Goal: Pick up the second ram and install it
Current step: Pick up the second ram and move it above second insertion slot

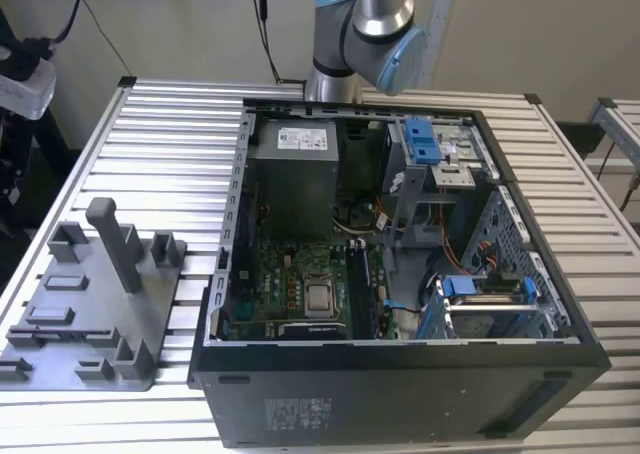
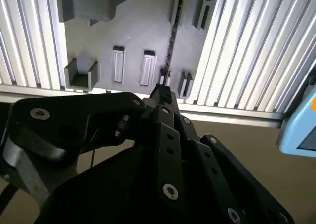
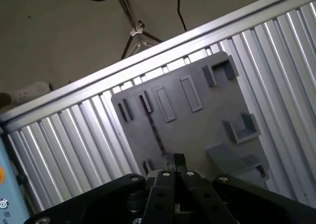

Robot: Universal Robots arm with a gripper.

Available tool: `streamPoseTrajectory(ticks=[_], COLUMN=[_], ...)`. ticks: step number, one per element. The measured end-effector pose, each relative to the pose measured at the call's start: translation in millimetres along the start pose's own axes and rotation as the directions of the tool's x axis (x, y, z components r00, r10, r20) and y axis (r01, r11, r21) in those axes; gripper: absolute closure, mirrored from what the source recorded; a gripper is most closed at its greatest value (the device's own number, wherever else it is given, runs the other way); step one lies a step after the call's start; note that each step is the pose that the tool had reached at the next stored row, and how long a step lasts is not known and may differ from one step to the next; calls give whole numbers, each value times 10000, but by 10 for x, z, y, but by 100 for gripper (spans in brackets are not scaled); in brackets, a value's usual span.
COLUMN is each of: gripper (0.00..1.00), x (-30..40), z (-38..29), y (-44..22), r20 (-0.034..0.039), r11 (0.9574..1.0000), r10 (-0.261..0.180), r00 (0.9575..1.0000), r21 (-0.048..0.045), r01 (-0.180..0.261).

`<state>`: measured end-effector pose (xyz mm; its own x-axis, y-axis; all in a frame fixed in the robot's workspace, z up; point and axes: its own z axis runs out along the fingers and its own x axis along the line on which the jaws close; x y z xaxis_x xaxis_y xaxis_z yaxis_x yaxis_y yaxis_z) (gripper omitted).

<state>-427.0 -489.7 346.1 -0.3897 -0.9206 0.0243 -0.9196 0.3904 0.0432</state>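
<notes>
Closed jaws hover above the second ram

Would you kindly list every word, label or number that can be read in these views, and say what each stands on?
None can be read.
White label on the grey power-supply box: print too small to read.
White print on the computer case's outer panel: too small to read.
The second ram: no print visible.
</notes>
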Motion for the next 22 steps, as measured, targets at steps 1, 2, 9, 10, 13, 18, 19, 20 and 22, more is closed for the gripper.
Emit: streamPoseTrajectory(ticks=[1,2,9,10,13,18,19,20,22], gripper=[89,89,89,89,89,89,89,89,89], x=[0,0,-1,-1,0,6,9,9,11], z=[2,4,27,28,37,64,67,72,72], y=[0,0,-1,-2,1,10,11,12,11], r20=[-7,-13,-20,-23,27,307,345,352,347], r11=[9998,9993,9867,9842,9772,9682,9676,9673,9659], r10=[-180,-376,-1615,-1756,-2112,-2497,-2522,-2532,-2585], r00=[9998,9993,9869,9845,9774,9678,9671,9668,9654], r21=[6,16,204,224,250,242,237,238,236], r01=[180,376,1616,1756,2110,2491,2515,2525,2578])
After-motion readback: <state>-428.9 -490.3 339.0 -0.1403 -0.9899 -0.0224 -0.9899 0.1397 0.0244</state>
